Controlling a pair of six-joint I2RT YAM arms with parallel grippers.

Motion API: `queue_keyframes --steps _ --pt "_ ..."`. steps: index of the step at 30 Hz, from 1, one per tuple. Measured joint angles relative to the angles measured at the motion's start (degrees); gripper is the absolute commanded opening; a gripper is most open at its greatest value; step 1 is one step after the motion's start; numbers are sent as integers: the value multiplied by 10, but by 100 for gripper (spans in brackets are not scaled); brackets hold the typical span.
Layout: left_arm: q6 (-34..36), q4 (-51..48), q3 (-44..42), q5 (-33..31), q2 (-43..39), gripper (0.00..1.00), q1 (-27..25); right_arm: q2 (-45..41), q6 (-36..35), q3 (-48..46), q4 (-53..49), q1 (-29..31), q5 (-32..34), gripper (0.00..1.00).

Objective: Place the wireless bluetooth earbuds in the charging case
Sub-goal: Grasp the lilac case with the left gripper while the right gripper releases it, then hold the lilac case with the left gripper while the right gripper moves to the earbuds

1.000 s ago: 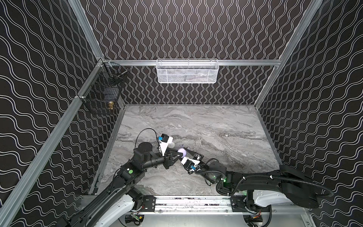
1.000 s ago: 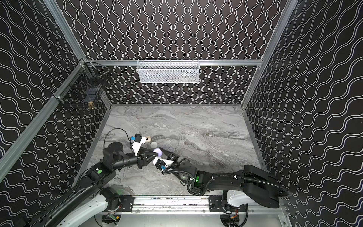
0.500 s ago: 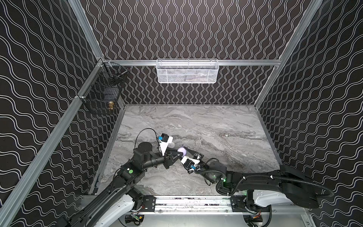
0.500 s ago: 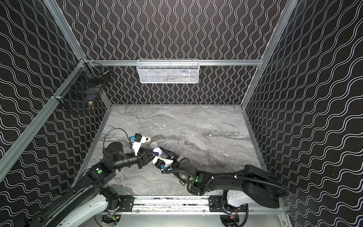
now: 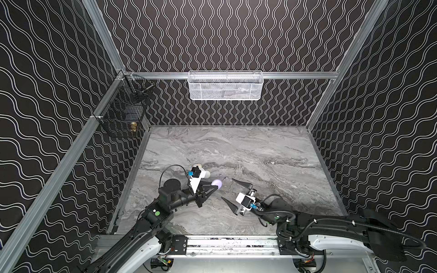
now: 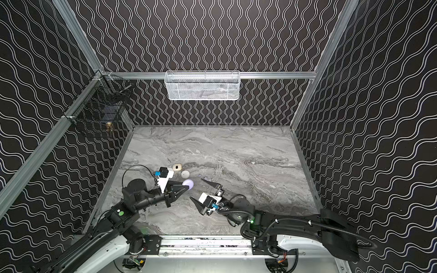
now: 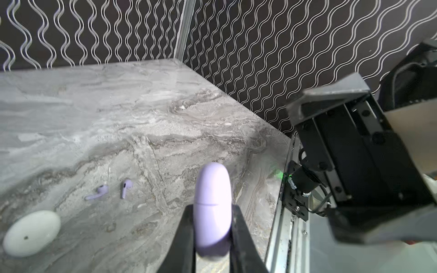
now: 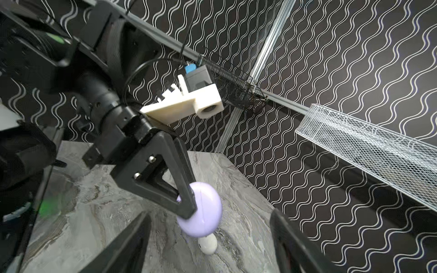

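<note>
**Left pincer squeezes the purple case; right pincer is wide open**

Some things are hard to see. The two purple earbuds lie side by side on the grey table, not touching. They show well in the left wrist view, but in both top views they are too tiny to make out. In a top view, the left arm's little camera covers most of the cream case and part of the white case. In the right wrist view the purple case hides the top of the white case. The bottom end of the purple case shows between the black fingers in the left wrist view.

The left pincer is clamped tight on the purple case, one finger on each flat side. The case's lid is closed, with only a thin line showing across it. The earbuds lie on the table between this case and the white one.

The right pincer holds nothing and touches nothing. Its tips point at the purple case from close by.
</note>
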Motion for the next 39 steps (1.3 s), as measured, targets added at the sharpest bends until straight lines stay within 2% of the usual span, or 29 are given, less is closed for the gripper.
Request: queue_keyframes --steps 3,6,8,14,16,19,26,36,39 --pt "21 77 -32 36 -10 0 0 -45 16 -12 -3 0 -2 77" --pt "17 215 -71 72 -6 0 0 -78 30 -14 -7 -2 3 77" --pt "15 313 -77 98 26 0 0 -91 38 -18 -9 -5 5 76" --pt "21 468 -95 112 156 0 -3 -90 64 5 -41 -10 6 72" --pt "28 487 -108 123 183 0 -5 -77 68 20 -52 -10 6 72" --pt "39 489 -82 136 198 0 -12 -54 68 35 -66 -11 9 69" --pt "71 470 -75 152 171 0 -33 -23 69 41 -77 -18 15 67" --pt "80 447 -59 136 175 0 -53 -47 81 41 -89 -50 -18 62" --pt "84 437 -59 159 174 0 -56 -56 83 41 -83 -58 7 60"
